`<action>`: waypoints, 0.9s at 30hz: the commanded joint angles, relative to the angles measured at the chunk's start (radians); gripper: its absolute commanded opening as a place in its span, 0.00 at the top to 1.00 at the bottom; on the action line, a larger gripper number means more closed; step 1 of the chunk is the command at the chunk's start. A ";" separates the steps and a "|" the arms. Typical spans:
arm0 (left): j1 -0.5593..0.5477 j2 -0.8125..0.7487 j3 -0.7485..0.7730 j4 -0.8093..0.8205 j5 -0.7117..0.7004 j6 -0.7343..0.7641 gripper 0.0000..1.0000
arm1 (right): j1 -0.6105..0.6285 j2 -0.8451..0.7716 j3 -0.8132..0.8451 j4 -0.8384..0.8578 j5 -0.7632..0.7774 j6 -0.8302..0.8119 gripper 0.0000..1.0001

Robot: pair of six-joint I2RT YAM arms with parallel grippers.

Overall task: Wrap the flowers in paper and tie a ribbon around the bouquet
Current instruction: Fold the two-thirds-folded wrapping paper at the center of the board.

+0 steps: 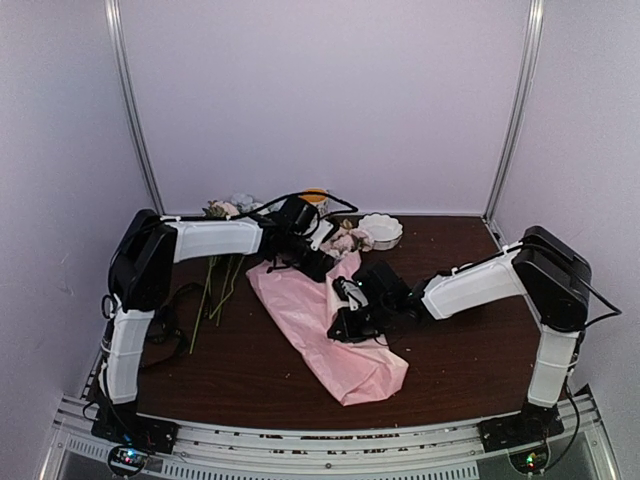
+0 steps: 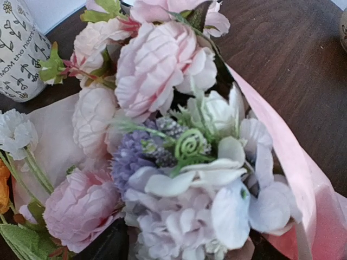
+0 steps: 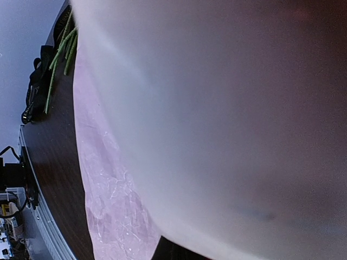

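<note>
Toward the far edge of the table (image 1: 470, 350), bouquet (image 2: 173, 151): ruffled pale-pink, white, lilac blooms (image 2: 157, 65).
paper (image 1: 362, 372): thin, crinkled pink sheet at table centre.
left gripper (image 1: 314, 260): by blooms; part open.
right gripper (image 1: 346, 324): fingers pressed together on paper.

A white cup (image 2: 16, 54) with black leaf drawings, far left in the left wrist view, carries black lettering starting "MOM"; the rest is unclear
</note>
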 commanded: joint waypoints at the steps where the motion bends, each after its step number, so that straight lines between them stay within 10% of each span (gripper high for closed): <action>1: 0.027 -0.114 -0.017 -0.017 0.047 -0.026 0.29 | 0.013 0.035 -0.009 0.001 0.008 -0.008 1.00; 9: 0.039 -0.286 -0.160 -0.009 0.068 -0.077 0.26 | 0.015 0.049 -0.004 -0.018 0.014 -0.024 0.93; 19: 0.032 -0.384 -0.463 0.209 0.221 -0.158 0.26 | 0.013 0.039 -0.048 0.121 -0.077 0.019 0.02; 27: -0.009 -0.404 -0.552 0.340 0.251 -0.133 0.14 | 0.013 -0.060 -0.179 0.377 -0.126 0.029 0.00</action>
